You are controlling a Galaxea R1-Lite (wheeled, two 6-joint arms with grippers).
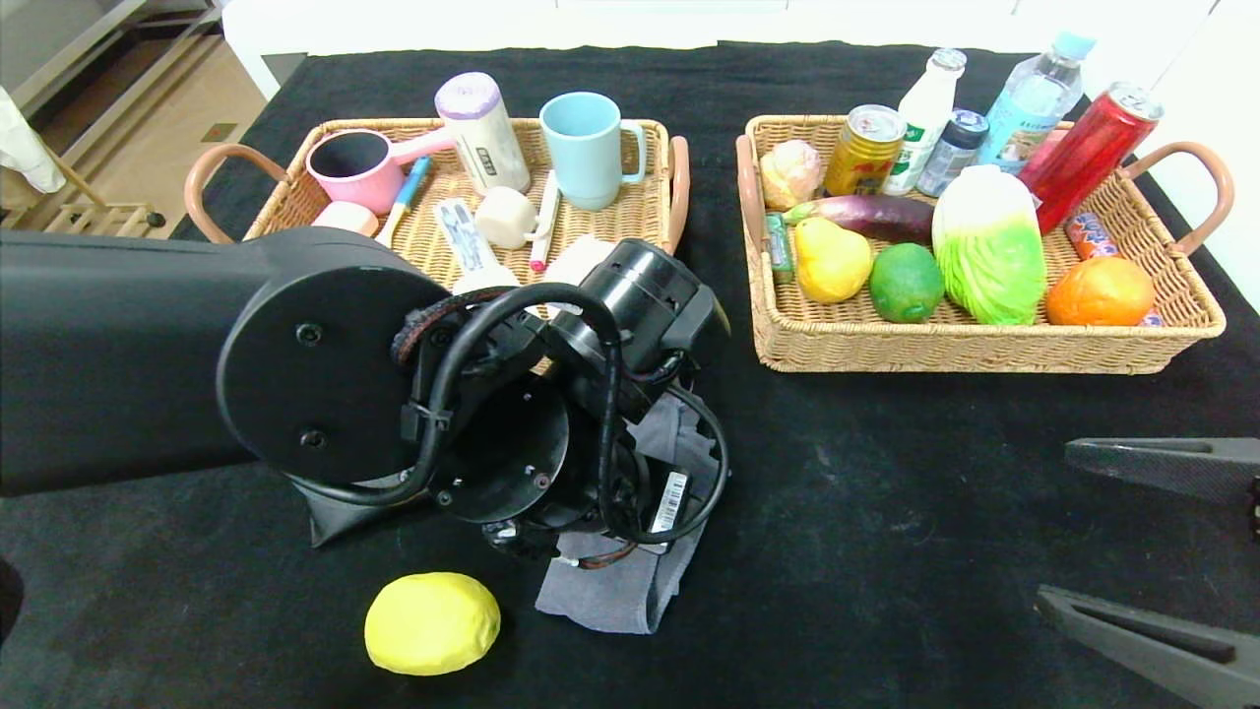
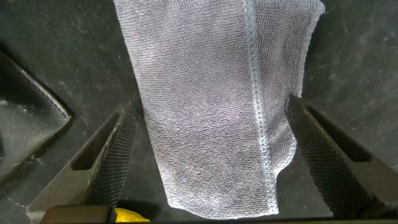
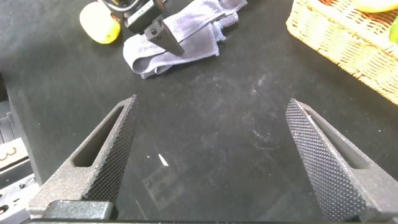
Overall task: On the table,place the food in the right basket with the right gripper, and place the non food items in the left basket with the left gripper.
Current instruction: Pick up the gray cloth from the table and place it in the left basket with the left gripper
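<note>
Grey cloth (image 2: 211, 118) between open left hand (image 2: 208, 155) fingers.

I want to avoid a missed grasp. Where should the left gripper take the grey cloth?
Probably from straight above, pinching the cloth across its narrow width. It lies flat and folded on the table, and the open left gripper already straddles it, one finger on each long edge.

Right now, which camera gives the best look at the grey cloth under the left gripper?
The left wrist view: the grey cloth fills it, lying flat between the open left gripper fingers. The head view shows only its edges past the arm; the right wrist view shows it far off.
</note>
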